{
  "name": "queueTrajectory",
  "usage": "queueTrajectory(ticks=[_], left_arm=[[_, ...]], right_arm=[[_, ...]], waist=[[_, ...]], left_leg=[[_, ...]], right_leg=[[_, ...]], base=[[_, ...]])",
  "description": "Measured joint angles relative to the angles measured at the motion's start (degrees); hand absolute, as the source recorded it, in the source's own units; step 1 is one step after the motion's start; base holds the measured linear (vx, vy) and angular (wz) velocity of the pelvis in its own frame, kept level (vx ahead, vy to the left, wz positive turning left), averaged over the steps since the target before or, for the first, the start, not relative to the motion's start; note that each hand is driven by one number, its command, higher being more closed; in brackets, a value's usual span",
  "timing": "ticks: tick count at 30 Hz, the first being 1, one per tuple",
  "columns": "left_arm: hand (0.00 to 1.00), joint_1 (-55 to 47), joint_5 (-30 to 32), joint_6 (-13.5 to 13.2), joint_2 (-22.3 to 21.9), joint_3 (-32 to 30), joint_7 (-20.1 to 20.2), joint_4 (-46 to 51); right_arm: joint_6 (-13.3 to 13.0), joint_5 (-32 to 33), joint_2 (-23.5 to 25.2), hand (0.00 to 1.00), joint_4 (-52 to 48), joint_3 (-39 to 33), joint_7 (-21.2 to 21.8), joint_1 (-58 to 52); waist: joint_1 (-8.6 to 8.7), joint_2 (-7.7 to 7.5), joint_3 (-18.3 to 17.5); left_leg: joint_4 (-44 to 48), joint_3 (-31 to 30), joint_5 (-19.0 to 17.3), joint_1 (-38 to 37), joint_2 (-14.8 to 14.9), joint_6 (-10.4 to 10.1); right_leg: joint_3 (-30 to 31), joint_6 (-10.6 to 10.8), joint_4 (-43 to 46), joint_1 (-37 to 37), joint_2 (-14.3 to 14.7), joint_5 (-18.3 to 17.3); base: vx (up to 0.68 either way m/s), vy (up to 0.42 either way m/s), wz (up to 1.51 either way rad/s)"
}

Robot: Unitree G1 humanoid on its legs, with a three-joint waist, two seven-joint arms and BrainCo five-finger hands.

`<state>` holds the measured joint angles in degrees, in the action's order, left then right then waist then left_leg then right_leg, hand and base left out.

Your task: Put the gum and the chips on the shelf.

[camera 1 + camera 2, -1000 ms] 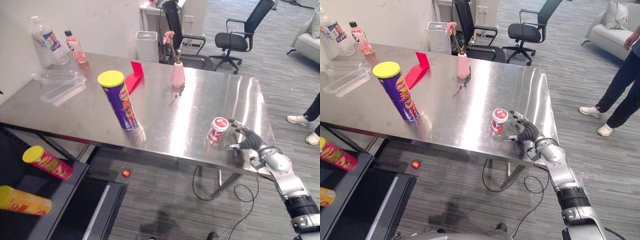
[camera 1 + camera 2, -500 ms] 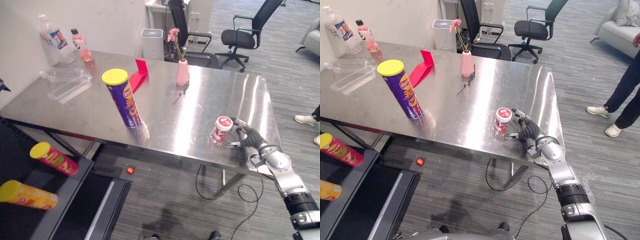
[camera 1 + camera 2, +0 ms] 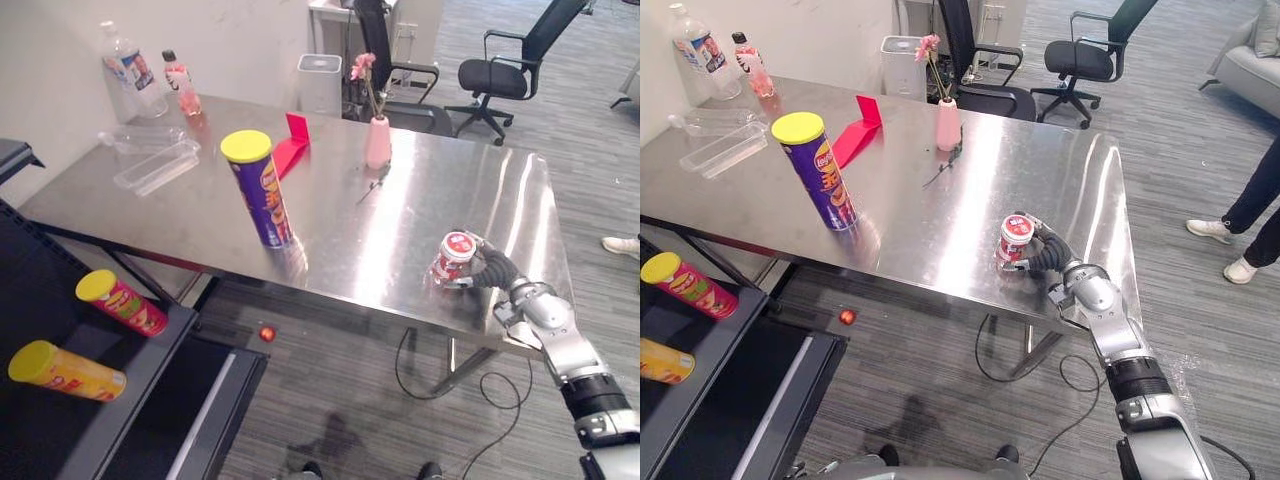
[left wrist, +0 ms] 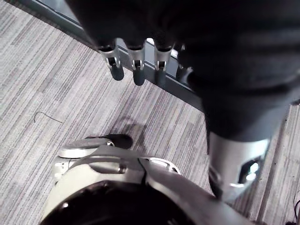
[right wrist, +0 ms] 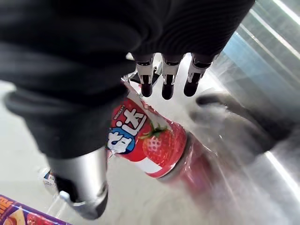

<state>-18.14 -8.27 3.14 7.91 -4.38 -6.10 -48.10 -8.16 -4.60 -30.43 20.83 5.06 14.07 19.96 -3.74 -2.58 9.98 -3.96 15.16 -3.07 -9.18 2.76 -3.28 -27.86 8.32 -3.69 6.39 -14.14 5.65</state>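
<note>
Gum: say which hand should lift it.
Right. The right hand curls round the gum, which stands near the table's front right edge. The left hand hangs over the floor, away from the table.

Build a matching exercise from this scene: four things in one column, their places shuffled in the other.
1. gum jar
2. purple chips can
3. red chips can
4. pink vase

A. standing on the black shelf
B. upright, mid-table
C. near the table's far edge
D. at the right hand

Pairs: 1-D, 2-B, 3-A, 4-C.
</note>
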Motion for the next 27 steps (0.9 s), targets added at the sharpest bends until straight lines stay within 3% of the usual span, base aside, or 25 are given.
queueTrajectory(ticks=[27], left_arm=[[0.0, -0.17, 0.09, 0.04, 0.29, 0.73, -0.35, 0.63]], right_arm=[[-0.08, -1.74, 0.08, 1.0, 0.3, -0.01, -2.4, 1.66]], waist=[[0.01, -0.08, -0.06]], left_leg=[[-0.19, 0.48, 0.12, -0.19, 0.03, -0.02]], right_leg=[[0.48, 0.0, -0.03, -0.15, 0.03, 0.02]], base=[[0.0, 0.0, -0.01]])
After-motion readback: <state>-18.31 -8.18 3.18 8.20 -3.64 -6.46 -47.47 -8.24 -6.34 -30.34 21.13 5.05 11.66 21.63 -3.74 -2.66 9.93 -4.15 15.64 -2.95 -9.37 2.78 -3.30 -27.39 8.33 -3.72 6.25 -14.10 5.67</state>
